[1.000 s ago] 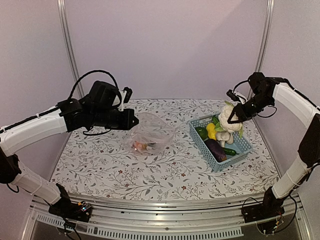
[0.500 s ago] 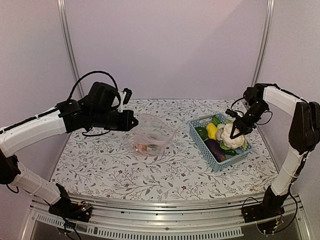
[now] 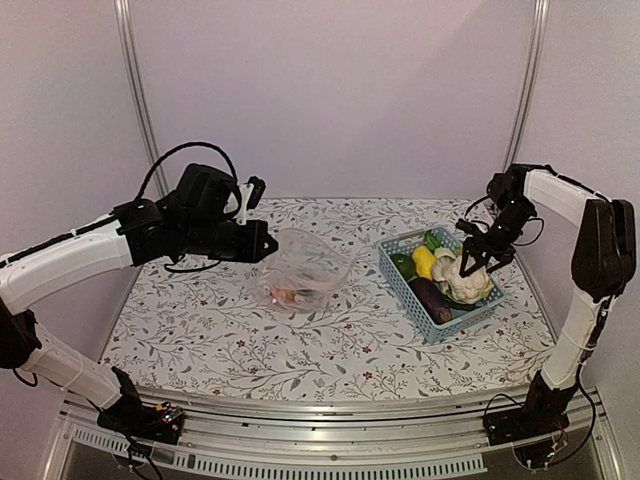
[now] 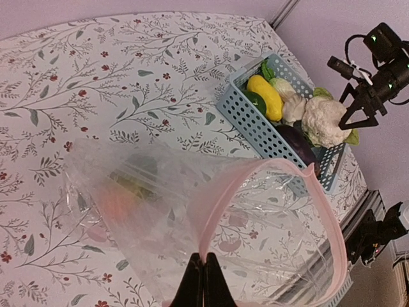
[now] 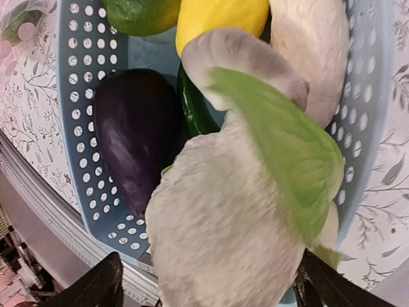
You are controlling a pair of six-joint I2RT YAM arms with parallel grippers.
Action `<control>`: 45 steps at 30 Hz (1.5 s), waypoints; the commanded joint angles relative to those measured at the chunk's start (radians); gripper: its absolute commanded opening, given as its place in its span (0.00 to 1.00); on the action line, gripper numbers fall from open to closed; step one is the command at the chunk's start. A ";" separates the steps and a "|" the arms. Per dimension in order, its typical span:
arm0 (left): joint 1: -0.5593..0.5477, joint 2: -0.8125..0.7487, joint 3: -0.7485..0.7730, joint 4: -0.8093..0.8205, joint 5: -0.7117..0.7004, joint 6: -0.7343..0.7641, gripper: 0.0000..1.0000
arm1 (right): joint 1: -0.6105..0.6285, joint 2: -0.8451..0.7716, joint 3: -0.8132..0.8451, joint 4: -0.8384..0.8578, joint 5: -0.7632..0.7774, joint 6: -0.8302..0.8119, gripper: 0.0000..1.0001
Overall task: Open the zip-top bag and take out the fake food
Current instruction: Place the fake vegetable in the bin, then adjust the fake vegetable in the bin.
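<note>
**Floral tabletop inside a lilac booth**

Looks down on a table [image 3: 330,345] covered by a white cloth printed with grey-green sprigs and small red blossoms. Closed in by plain pale-lilac walls on three sides, with aluminium posts [image 3: 135,100] at the back corners and a slotted metal rail [image 3: 320,412] along the near edge.

Holds the zip-top bag [image 3: 300,268] left of centre, raised at its mouth, with the left gripper [image 4: 204,278] pinched tight on the pink zip rim. Shows that mouth gaping, and inside, low down, an orange piece [image 3: 285,294] beside something green blurred by the plastic.

Keeps the rest of the fake food [image 4: 268,102] in a light-blue slotted basket [image 3: 402,285] on the right side of the cloth, well apart from the bag: a yellow piece, a dark purple eggplant [image 3: 432,298], a round green piece, a white cauliflower [image 3: 466,282] with a green leaf. Hangs the right gripper [image 3: 472,262] just over the cauliflower, fingers spread wide to either side, clamping nothing.
</note>
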 commanded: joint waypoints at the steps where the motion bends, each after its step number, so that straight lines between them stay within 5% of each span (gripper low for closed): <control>1: 0.013 0.004 -0.010 0.029 0.015 0.010 0.00 | -0.005 -0.117 0.125 -0.035 0.039 -0.001 0.98; 9: 0.013 0.025 -0.017 0.061 0.059 0.000 0.00 | -0.005 -0.165 0.203 -0.098 0.022 -0.030 0.99; 17: 0.013 0.044 -0.006 0.070 0.085 0.004 0.00 | -0.005 -0.400 -0.032 0.204 0.081 -0.063 0.99; 21: 0.010 0.052 -0.004 0.075 0.094 0.001 0.00 | -0.005 -0.285 -0.031 0.089 0.138 -0.132 0.96; 32: 0.010 0.071 0.010 0.061 0.112 0.013 0.00 | 0.022 -0.148 -0.154 0.209 0.231 -0.149 0.91; 37: 0.011 0.072 0.010 0.054 0.100 0.016 0.00 | 0.060 -0.107 -0.164 0.236 0.331 -0.156 0.68; 45: 0.011 0.082 0.014 0.045 0.101 0.027 0.00 | 0.060 -0.121 -0.093 0.146 0.258 -0.143 0.23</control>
